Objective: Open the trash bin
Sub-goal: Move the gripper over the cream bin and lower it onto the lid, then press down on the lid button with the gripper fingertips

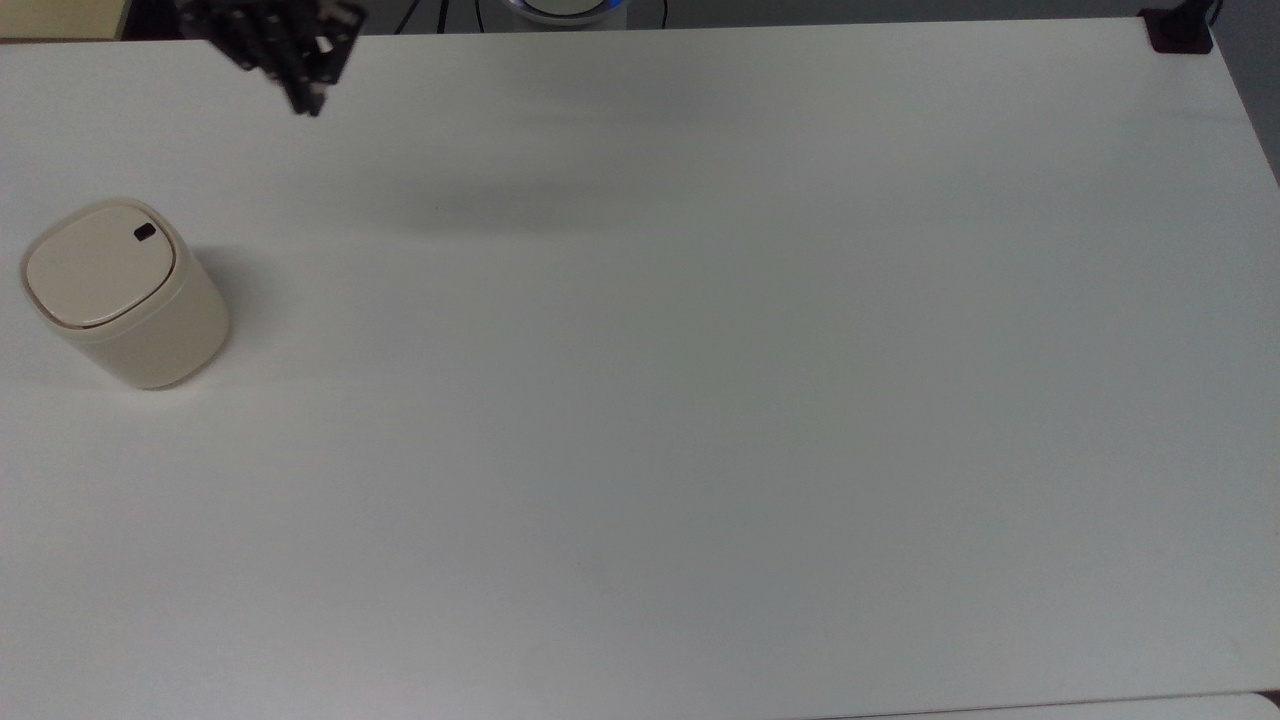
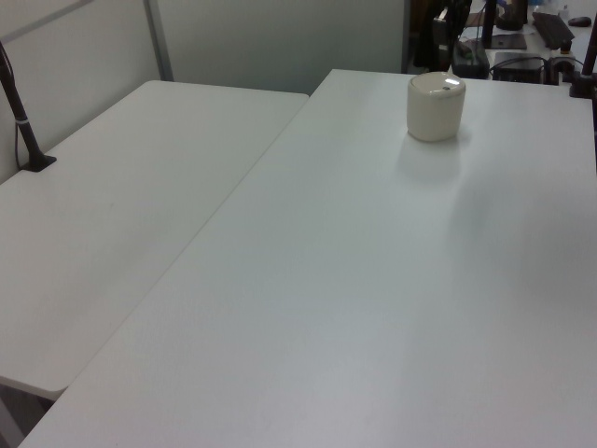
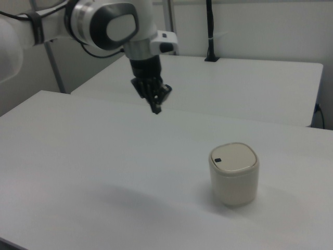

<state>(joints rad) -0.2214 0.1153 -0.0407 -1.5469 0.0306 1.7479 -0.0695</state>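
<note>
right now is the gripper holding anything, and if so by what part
Nothing is held. The gripper hangs in the air with its fingers shut together and nothing between them, apart from the trash bin, whose lid is closed.

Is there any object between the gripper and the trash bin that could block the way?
Nothing visible does. The gripper hangs above the table, toward the top view's upper right of the trash bin, and bare tabletop lies between them. The bin's lid is down, with its black button uncovered.
</note>
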